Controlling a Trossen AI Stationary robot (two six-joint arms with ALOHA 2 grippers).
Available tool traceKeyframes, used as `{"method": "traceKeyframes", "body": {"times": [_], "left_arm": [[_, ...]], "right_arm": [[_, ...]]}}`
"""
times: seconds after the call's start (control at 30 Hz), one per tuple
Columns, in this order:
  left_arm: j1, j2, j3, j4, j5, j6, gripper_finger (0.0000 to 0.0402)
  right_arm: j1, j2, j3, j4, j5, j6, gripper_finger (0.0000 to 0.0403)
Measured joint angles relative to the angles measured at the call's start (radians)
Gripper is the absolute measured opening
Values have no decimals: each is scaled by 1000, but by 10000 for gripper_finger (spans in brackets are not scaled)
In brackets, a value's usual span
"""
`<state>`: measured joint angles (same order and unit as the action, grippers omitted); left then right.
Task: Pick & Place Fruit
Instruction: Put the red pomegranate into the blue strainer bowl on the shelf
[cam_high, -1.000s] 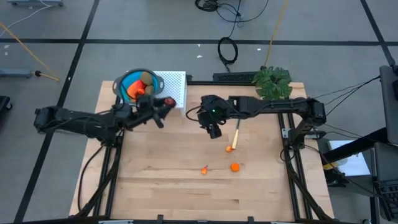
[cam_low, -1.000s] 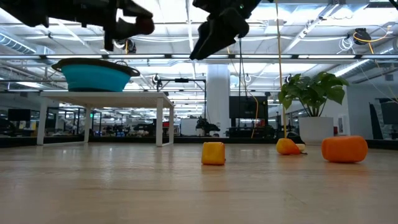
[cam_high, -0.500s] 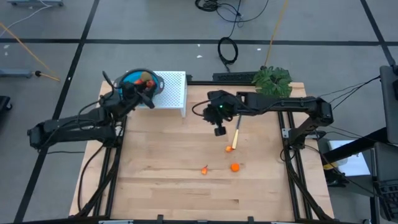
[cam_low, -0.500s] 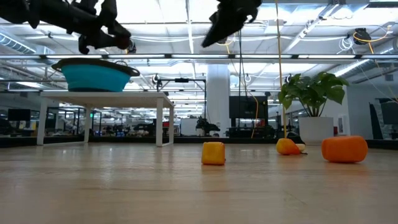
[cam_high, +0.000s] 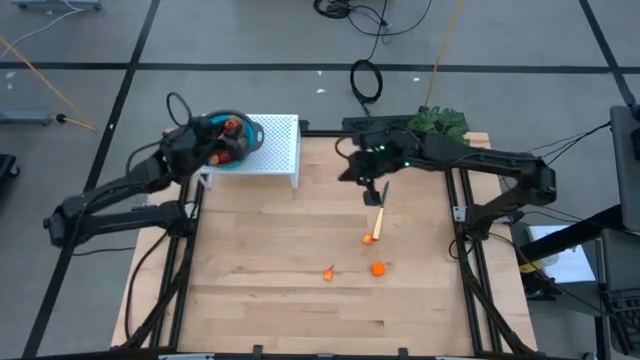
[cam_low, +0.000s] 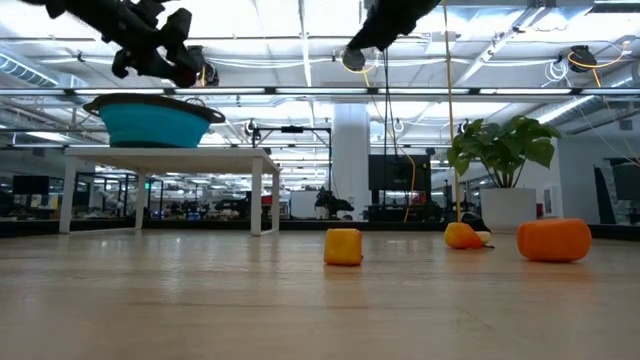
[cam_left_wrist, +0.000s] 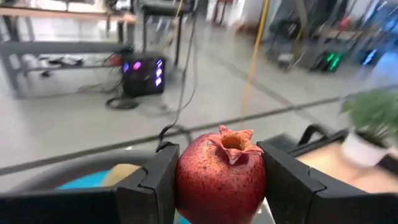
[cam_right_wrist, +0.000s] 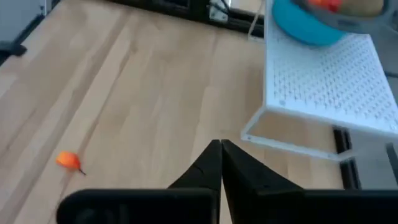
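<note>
Left gripper (cam_left_wrist: 221, 186), carried over from the table's edge, now above the blue bowl (cam_high: 212, 137), fingers clamped on a pomegranate (cam_left_wrist: 221, 177); release pending. Right gripper (cam_right_wrist: 220, 163), pressed together, withdrawn rearward, empty.

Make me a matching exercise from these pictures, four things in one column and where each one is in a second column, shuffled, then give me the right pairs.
Things:
1. pomegranate
2. blue bowl
3. yellow-handled knife
4. potted plant

Places:
A. lying flat on the wooden table
B. at the table's far right corner
C. on the white stand
D. between the left gripper's fingers

Pairs: 1-D, 2-C, 3-A, 4-B
</note>
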<state>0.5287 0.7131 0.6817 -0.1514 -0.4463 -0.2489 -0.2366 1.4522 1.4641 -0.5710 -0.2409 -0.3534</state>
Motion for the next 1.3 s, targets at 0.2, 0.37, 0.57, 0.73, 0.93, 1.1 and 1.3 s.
{"method": "traceKeyframes", "body": {"times": [0.2, 0.37, 0.57, 0.73, 0.93, 1.1, 1.3], "left_arm": [[50, 69, 154, -259, -7, 0, 184], [111, 134, 273, -471, 1, -59, 184], [190, 218, 400, -693, 22, -125, 184], [235, 286, 444, -769, 71, -64, 184], [257, 352, 444, -786, 90, 29, 184], [275, 362, 444, -796, 89, 79, 184], [295, 366, 445, -832, 89, 160, 184]], "right_arm": [[-30, -140, -159, 176, 1, 40, 1], [-33, -272, -307, 293, 5, 80, 1], [-33, -412, -459, 424, 6, 90, 1], [-33, -504, -552, 500, 8, 100, 1], [-32, -603, -611, 511, 19, 106, 1], [-32, -686, -649, 506, 36, 110, 1], [-32, -744, -667, 508, 64, 106, 1]]}}
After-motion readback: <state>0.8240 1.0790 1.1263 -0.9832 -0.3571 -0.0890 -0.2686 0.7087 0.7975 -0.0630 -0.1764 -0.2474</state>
